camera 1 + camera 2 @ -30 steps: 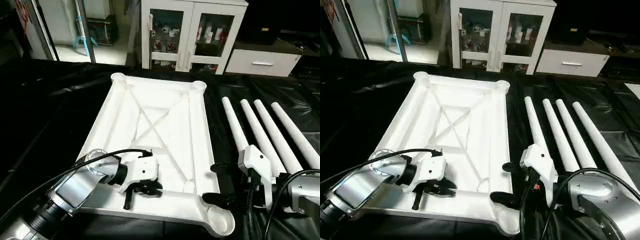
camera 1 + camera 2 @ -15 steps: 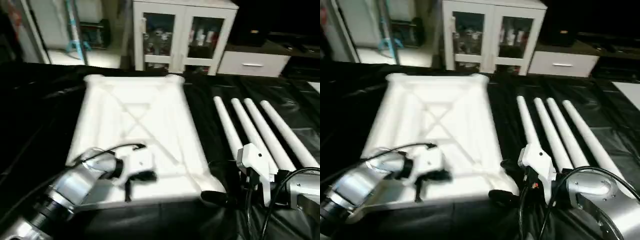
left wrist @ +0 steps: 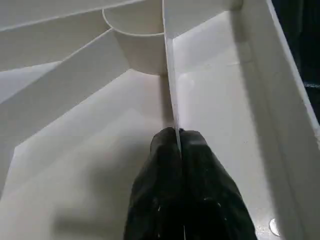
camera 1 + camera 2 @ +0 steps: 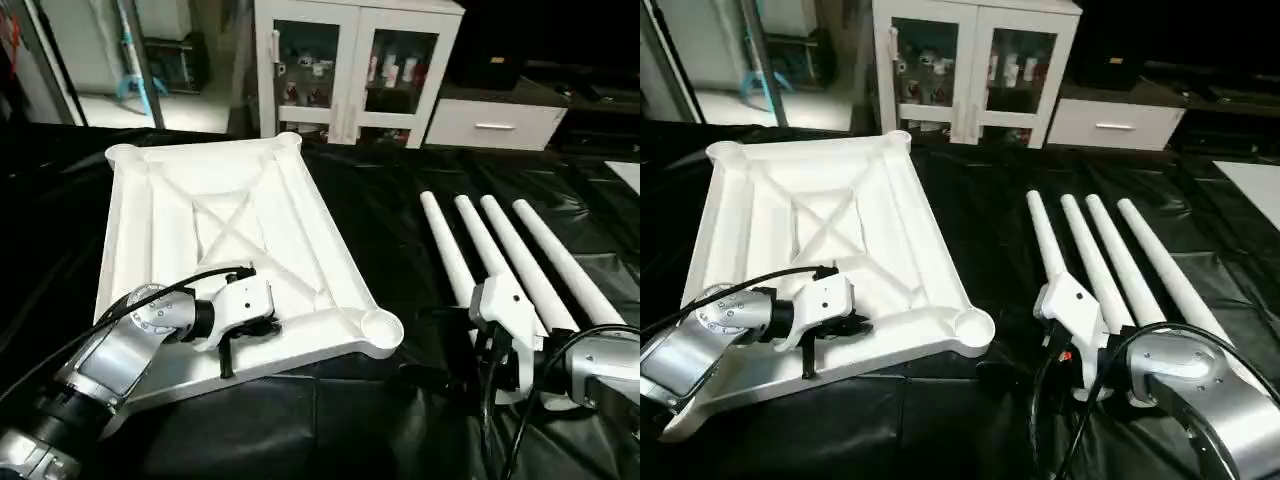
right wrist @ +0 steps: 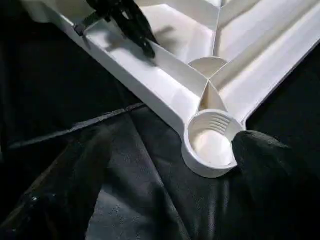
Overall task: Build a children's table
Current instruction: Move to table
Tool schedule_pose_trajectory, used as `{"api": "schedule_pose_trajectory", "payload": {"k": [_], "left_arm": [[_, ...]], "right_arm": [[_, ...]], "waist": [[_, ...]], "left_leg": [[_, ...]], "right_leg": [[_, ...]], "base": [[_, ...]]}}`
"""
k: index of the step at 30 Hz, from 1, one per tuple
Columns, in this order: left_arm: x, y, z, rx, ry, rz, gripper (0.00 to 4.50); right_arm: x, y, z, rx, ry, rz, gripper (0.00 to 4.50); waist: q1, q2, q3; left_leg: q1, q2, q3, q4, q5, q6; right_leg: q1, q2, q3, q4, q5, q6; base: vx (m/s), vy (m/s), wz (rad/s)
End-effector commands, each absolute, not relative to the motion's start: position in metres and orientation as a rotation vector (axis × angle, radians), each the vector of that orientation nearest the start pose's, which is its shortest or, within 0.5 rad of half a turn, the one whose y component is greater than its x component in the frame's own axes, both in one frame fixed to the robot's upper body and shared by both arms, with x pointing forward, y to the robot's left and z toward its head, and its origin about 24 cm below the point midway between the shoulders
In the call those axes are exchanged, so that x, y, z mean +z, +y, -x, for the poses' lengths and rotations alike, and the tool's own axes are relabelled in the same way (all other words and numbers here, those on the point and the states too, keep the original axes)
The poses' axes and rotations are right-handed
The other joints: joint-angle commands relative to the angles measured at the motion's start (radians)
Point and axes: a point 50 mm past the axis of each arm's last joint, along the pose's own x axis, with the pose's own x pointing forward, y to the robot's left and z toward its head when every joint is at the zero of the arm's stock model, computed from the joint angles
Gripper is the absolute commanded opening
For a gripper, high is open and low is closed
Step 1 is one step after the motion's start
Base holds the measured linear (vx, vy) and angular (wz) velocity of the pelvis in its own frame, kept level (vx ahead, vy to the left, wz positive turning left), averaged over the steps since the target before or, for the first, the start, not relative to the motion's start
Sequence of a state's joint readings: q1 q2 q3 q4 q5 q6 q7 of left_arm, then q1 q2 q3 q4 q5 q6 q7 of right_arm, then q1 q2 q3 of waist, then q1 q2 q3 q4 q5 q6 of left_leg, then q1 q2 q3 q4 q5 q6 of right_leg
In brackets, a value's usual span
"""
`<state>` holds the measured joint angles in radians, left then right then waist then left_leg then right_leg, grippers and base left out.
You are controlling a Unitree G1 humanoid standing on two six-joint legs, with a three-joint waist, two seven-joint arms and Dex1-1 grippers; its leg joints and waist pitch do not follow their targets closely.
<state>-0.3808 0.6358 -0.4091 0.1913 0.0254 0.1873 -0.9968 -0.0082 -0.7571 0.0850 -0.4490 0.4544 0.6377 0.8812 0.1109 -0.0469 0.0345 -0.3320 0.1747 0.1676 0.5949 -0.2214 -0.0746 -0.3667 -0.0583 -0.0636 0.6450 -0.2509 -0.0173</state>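
Note:
The children's table's white tabletop point(image 4: 165, 215) lies underside up on the left, turned at an angle, its X ribs showing. My left gripper point(image 4: 260, 325) is shut on a thin upright rib point(image 3: 169, 75) near the tabletop's front edge. Four white tube legs point(image 4: 500, 255) lie side by side on the right. My right gripper point(image 5: 170, 136) stands open in front of the legs. Its fingers point(image 5: 75, 175) point toward the near-right corner socket point(image 5: 212, 145) without touching it.
Black sheeting point(image 4: 390, 210) covers the work surface. A white cabinet with glass doors point(image 4: 350, 60) and a white drawer unit point(image 4: 495, 125) stand behind it. My left arm's black cable point(image 4: 150, 300) loops over the tabletop's near part.
The tabletop has swung round with my left gripper on its rib: its far end went left and its near-right corner drew back from the right gripper. The view also shifted.

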Motion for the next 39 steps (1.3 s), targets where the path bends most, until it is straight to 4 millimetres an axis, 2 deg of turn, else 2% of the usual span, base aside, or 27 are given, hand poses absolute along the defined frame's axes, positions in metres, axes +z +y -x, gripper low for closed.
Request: {"api": "schedule_pose_trajectory", "payload": {"k": [1,5,8,10,11,14,16,19,20,24,25,27,30,31,32,33,37,38,39], "left_arm": [[0.036,0.190,-0.278,-1.117,0.601,-0.748,0.03],[0.036,0.189,-0.274,-1.172,0.581,-0.762,0.03],[0.036,0.189,-0.272,-1.178,0.591,-0.749,0.03],[0.036,0.189,-0.272,-1.176,0.592,-0.745,0.03],[0.038,0.189,-0.272,-1.170,0.591,-0.724,0.40],[0.045,0.188,-0.270,-1.172,0.583,-0.656,0.53],[0.048,0.188,-0.267,-1.185,0.578,-0.640,0.82],[0.051,0.188,-0.264,-1.208,0.577,-0.634,0.97],[0.055,0.188,-0.261,-1.222,0.573,-0.638,1.18],[0.064,0.190,-0.260,-1.209,0.534,-0.664,1.42],[0.070,0.190,-0.260,-1.198,0.508,-0.644,1.61],[0.085,0.189,-0.261,-1.169,0.421,-0.599,1.66],[0.106,0.185,-0.264,-1.106,0.287,-0.491,1.66],[0.108,0.185,-0.264,-1.101,0.274,-0.475,1.66],[0.120,0.182,-0.267,-1.071,0.198,-0.392,1.66],[0.122,0.181,-0.268,-1.065,0.183,-0.385,1.66],[0.128,0.177,-0.277,-0.942,0.102,-0.316,1.66],[0.128,0.177,-0.279,-0.909,0.093,-0.313,1.66],[0.123,0.173,-0.280,-0.877,0.104,-0.286,1.66]], "right_arm": [[0.103,-0.183,-0.215,1.078,0.428,0.239,4.20],[0.103,-0.183,-0.216,1.076,0.426,0.241,4.20],[0.103,-0.183,-0.216,1.075,0.426,0.242,4.20],[0.103,-0.183,-0.216,1.074,0.425,0.242,4.20],[0.103,-0.183,-0.216,1.075,0.424,0.240,4.20],[0.103,-0.183,-0.216,1.077,0.425,0.237,4.20],[0.103,-0.183,-0.215,1.079,0.427,0.234,4.20],[0.103,-0.183,-0.214,1.081,0.428,0.231,4.20],[0.104,-0.183,-0.214,1.082,0.428,0.228,4.20],[0.105,-0.185,-0.214,1.078,0.425,0.222,4.20],[0.107,-0.186,-0.214,1.066,0.415,0.210,4.20],[0.111,-0.188,-0.215,1.041,0.395,0.183,4.20],[0.115,-0.190,-0.216,0.968,0.373,0.162,4.20],[0.115,-0.190,-0.216,0.965,0.373,0.154,4.20],[0.116,-0.189,-0.213,0.955,0.377,0.100,4.20],[0.116,-0.189,-0.212,0.950,0.378,0.095,4.20],[0.114,-0.188,-0.209,0.900,0.397,0.061,4.20],[0.114,-0.188,-0.209,0.892,0.398,0.057,4.20],[0.110,-0.188,-0.211,0.836,0.418,0.065,4.20]], "waist": [[0.007,-0.007,-0.026],[0.008,-0.007,-0.023],[0.008,-0.006,-0.024],[0.007,-0.005,-0.026],[0.007,-0.006,-0.027],[0.006,-0.006,-0.028],[0.006,-0.005,-0.027],[0.006,-0.005,-0.026],[0.006,-0.004,-0.026],[0.004,-0.004,-0.028],[0.004,-0.004,-0.029],[0.004,-0.003,-0.031],[0.005,0.002,-0.029],[0.006,0.001,-0.028],[0.006,0.003,-0.026],[0.008,0.001,-0.026],[0.007,0.006,-0.025],[0.005,0.010,-0.025],[0.006,0.022,-0.027]], "left_leg": [[-0.008,0.061,-0.026,-0.079,-0.146,0.032],[-0.007,0.063,-0.028,-0.083,-0.181,0.022],[-0.006,0.064,-0.029,-0.084,-0.179,0.021],[-0.008,0.066,-0.029,-0.084,-0.166,0.020],[-0.007,0.066,-0.028,-0.083,-0.159,0.021],[-0.008,0.066,-0.027,-0.082,-0.137,0.026],[-0.006,0.066,-0.026,-0.081,-0.138,0.024],[-0.004,0.067,-0.026,-0.083,-0.145,0.023],[-0.004,0.067,-0.025,-0.083,-0.137,0.023],[-0.004,0.068,-0.025,-0.081,-0.110,0.026],[-0.004,0.067,-0.024,-0.080,-0.105,0.027],[-0.003,0.067,-0.023,-0.076,-0.079,0.033],[-0.003,0.066,-0.021,-0.076,-0.090,0.026],[-0.001,0.066,-0.020,-0.076,-0.099,0.024],[-0.003,0.064,-0.020,-0.077,-0.113,0.020],[-0.002,0.064,-0.021,-0.077,-0.121,0.017],[-0.001,0.064,-0.022,-0.078,-0.138,0.007],[-0.004,0.063,-0.023,-0.078,-0.134,0.004],[-0.005,0.062,-0.025,-0.076,-0.120,0.000]], "right_leg": [[0.027,-0.100,0.066,-0.103,-0.221,-0.117],[0.025,-0.102,0.067,-0.112,-0.317,-0.086],[0.024,-0.103,0.068,-0.112,-0.321,-0.081],[0.025,-0.102,0.067,-0.107,-0.282,-0.092],[0.025,-0.101,0.067,-0.105,-0.254,-0.099],[0.027,-0.101,0.066,-0.099,-0.197,-0.120],[0.027,-0.101,0.066,-0.098,-0.189,-0.131],[0.026,-0.100,0.067,-0.098,-0.182,-0.135],[0.026,-0.098,0.066,-0.097,-0.163,-0.140],[0.031,-0.097,0.065,-0.086,-0.065,-0.167],[0.031,-0.096,0.065,-0.086,-0.053,-0.170],[0.033,-0.096,0.065,-0.078,0.017,-0.195],[0.033,-0.095,0.063,-0.079,0.025,-0.220],[0.032,-0.095,0.063,-0.080,0.014,-0.221],[0.035,-0.094,0.064,-0.082,-0.017,-0.216],[0.036,-0.096,0.064,-0.085,-0.039,-0.215],[0.036,-0.095,0.064,-0.093,-0.099,-0.186],[0.037,-0.092,0.065,-0.094,-0.096,-0.180],[0.038,-0.092,0.065,-0.089,-0.079,-0.175]], "base": [[0.000,0.000,0.00],[0.000,0.000,0.00],[0.000,0.000,0.00],[0.000,0.000,0.00],[0.000,0.000,0.00],[0.000,0.000,0.00],[0.000,0.000,0.00],[0.000,0.000,0.00],[0.000,0.000,0.00],[0.000,0.000,0.00],[0.000,0.000,0.00],[0.000,0.000,0.00],[0.000,0.000,0.00],[0.000,0.000,0.00],[0.000,0.000,0.00],[0.000,0.000,0.00],[0.000,0.000,0.00],[0.000,0.000,0.00],[0.000,0.000,0.00]]}}
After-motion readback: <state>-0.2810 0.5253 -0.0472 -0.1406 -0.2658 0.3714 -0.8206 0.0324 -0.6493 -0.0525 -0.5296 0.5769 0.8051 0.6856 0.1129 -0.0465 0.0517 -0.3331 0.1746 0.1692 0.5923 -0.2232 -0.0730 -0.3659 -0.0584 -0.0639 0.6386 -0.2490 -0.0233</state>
